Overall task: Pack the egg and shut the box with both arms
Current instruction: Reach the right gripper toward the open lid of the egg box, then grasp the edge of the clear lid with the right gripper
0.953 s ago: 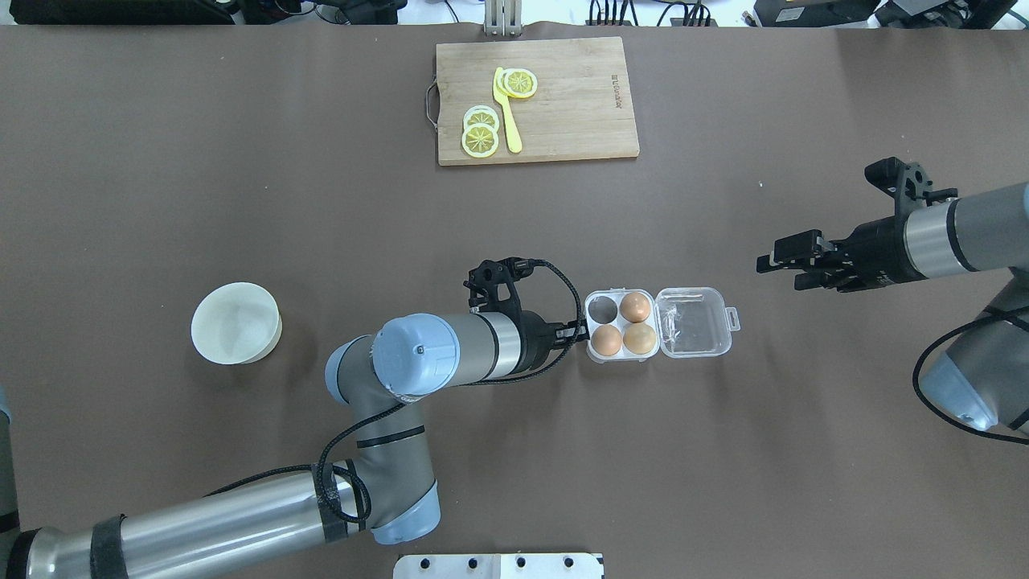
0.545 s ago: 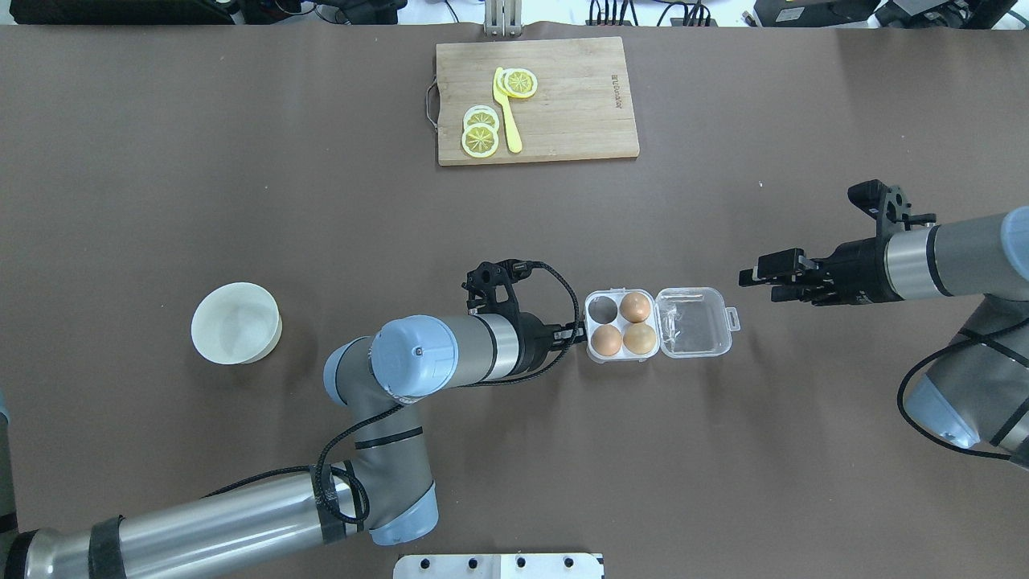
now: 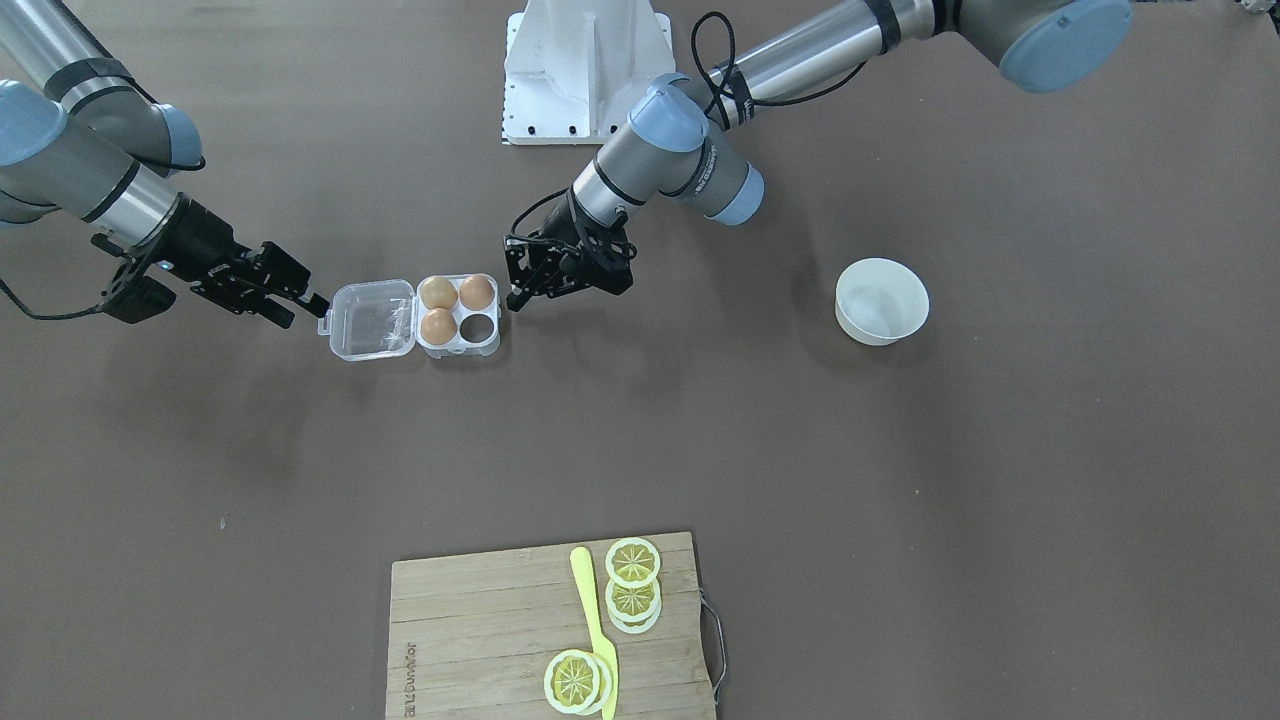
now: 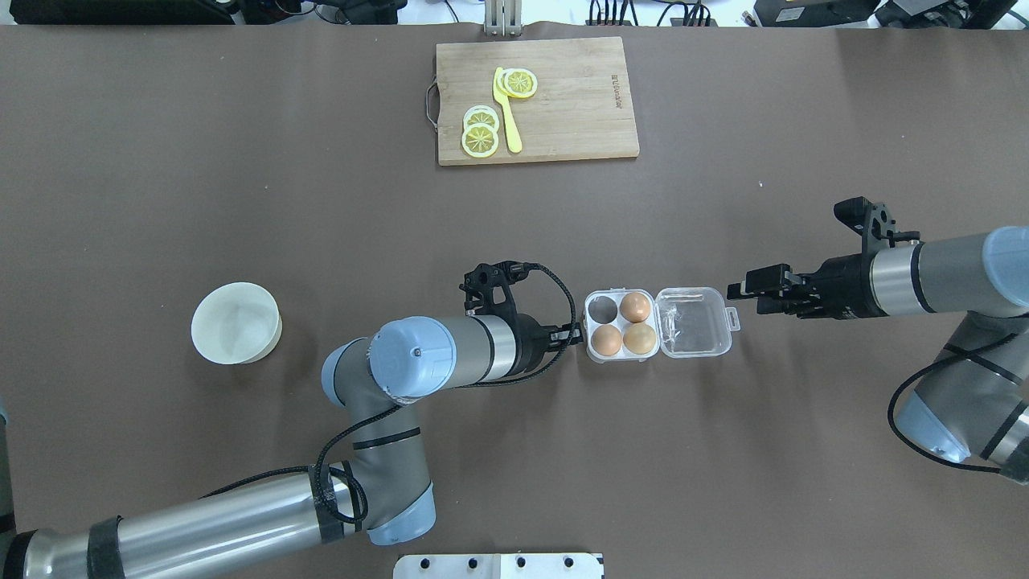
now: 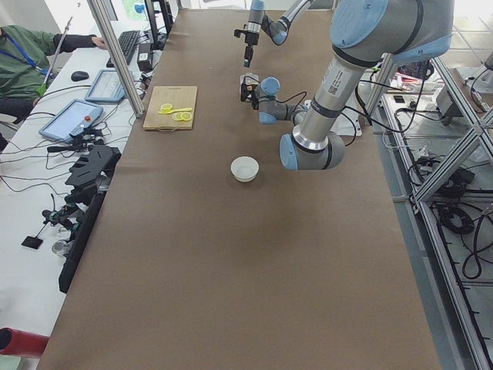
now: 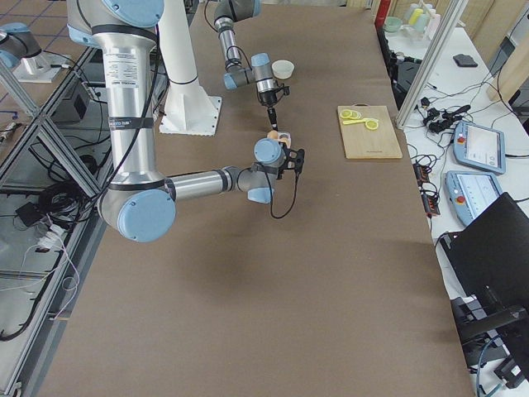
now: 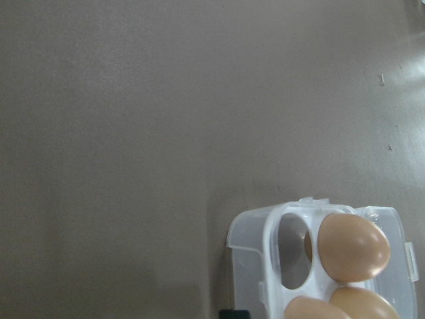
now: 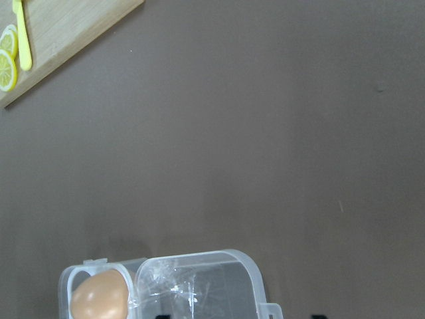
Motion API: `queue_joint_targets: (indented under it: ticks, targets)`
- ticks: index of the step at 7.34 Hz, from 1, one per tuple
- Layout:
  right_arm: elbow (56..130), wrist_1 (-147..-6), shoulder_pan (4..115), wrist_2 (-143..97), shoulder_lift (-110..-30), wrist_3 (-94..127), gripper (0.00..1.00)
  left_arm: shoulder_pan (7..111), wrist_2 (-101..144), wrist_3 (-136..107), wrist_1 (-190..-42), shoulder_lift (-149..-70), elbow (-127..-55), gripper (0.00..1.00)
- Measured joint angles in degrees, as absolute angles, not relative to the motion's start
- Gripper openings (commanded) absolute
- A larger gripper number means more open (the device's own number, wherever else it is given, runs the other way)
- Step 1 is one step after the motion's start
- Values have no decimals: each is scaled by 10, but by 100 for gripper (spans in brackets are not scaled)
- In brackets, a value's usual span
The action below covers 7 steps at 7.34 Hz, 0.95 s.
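The clear box (image 4: 619,295) lies open at mid-table, its lid (image 4: 691,322) folded flat to the right with the latch tab (image 4: 731,319) outermost. Three brown eggs fill three cells, among them the far-right egg (image 4: 635,306); the far-left cell (image 4: 601,308) is empty. My left gripper (image 4: 575,334) looks shut and empty, its tip at the box's left edge, the right edge in the front view (image 3: 517,297). My right gripper (image 4: 738,289) is open and empty, just right of the latch tab. The left wrist view shows the box (image 7: 265,232) and an egg (image 7: 353,246).
A white bowl (image 4: 236,322) stands at the left. A wooden cutting board (image 4: 579,121) with lemon slices (image 4: 480,133) and a yellow knife (image 4: 506,112) lies at the far edge. The robot base plate (image 4: 498,565) is at the near edge.
My right gripper has moved left and slightly nearer, closing in on the lid's latch tab. The left arm, box and eggs have barely moved.
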<state>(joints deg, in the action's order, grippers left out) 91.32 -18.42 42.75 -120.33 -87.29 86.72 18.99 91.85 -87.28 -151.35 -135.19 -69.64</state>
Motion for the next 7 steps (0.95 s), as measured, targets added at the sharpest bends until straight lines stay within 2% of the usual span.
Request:
queue_joint_targets:
  ticks: [1,5,6,7]
  targets:
    - [912,-184,425,-1202,-874,867,47,190,918,-873,-1513,-1352,-697,0]
    - [887,-156,421,-1200,-875,866,45,190,918,-873,-1513,-1352,-697,0]
    - [878,-142,418,-1195,-875,867,43,190,918,-873,-1513,-1352,-697,0]
    - [871,-130,413,-1187,-875,867,37,189,918,-873,-1513,-1351,-698,0]
